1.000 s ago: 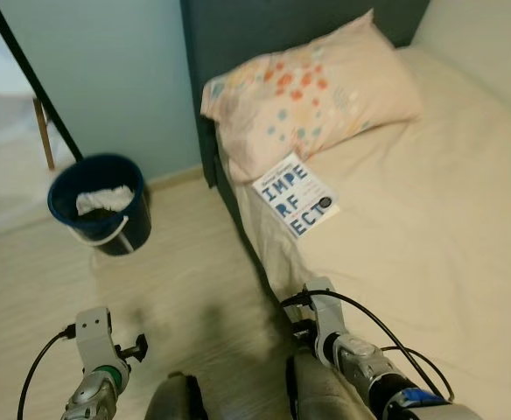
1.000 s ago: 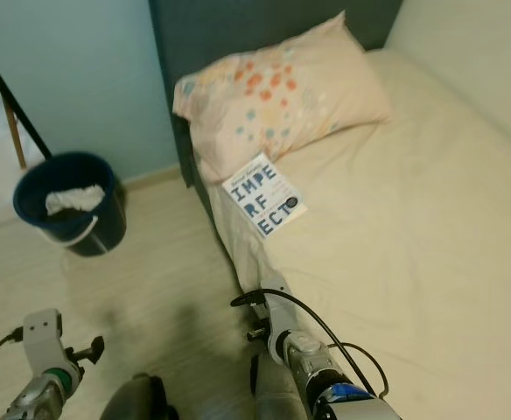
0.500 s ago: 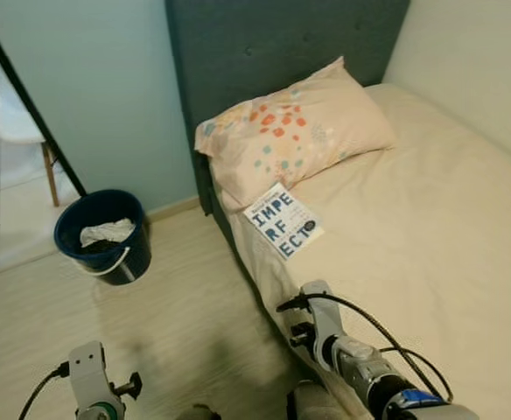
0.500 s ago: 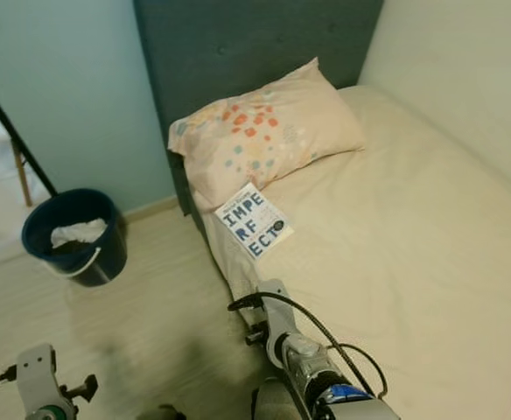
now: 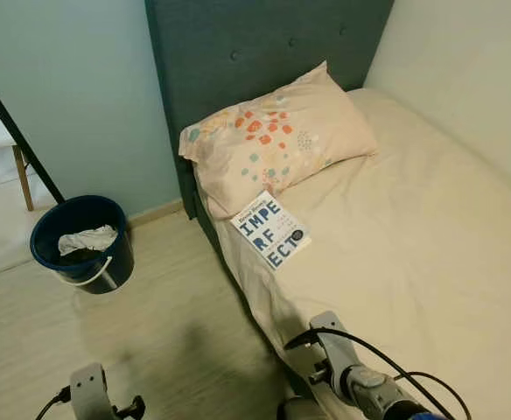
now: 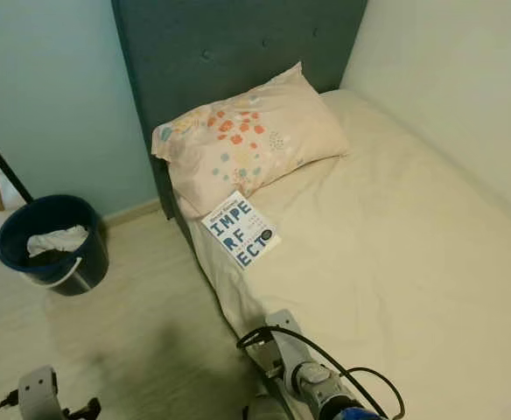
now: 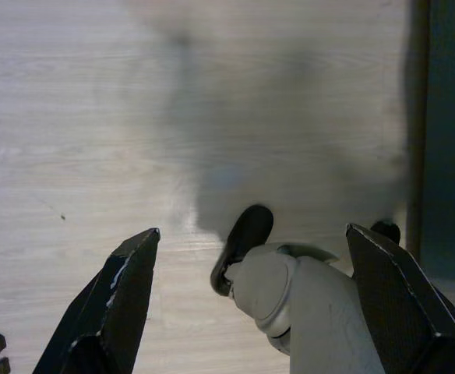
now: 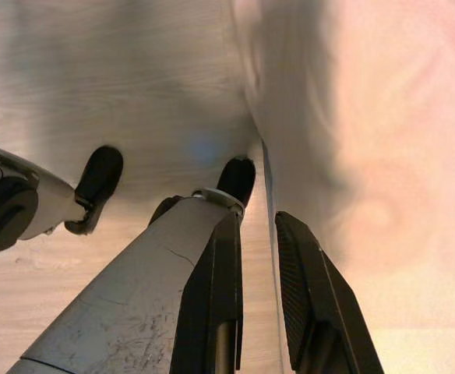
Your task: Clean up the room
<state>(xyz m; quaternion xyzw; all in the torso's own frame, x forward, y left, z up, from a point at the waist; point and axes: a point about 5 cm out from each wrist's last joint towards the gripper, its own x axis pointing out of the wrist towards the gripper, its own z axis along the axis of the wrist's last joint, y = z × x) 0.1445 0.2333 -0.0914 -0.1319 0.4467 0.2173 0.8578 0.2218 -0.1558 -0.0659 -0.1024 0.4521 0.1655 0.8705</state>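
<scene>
A white book [image 5: 271,232] with blue block letters lies on the cream bed [image 5: 413,236] near its floor-side edge, just below a pillow [image 5: 273,144] with coloured spots. A dark blue bucket [image 5: 80,245] holding crumpled white stuff [image 5: 85,239] stands on the floor beside the headboard. Both arms hang low by my legs. My left gripper [image 7: 251,234] is open, fingers wide apart, pointing at the wooden floor over my foot. The right gripper [image 8: 257,220] hangs slightly open beside the bed's edge, nothing between its fingers.
A dark teal padded headboard [image 5: 264,52] stands against a pale blue wall. A black slanted pole [image 5: 15,131] and a wooden chair leg [image 5: 24,175] are at far left. Light wood floor [image 5: 168,315] lies between bucket and bed. A white wall runs along the bed's far side.
The whole picture has shifted: the camera has tilted up and pulled back, bringing in the headboard. My arms sit lower in the picture. Book, pillow and bucket have not moved.
</scene>
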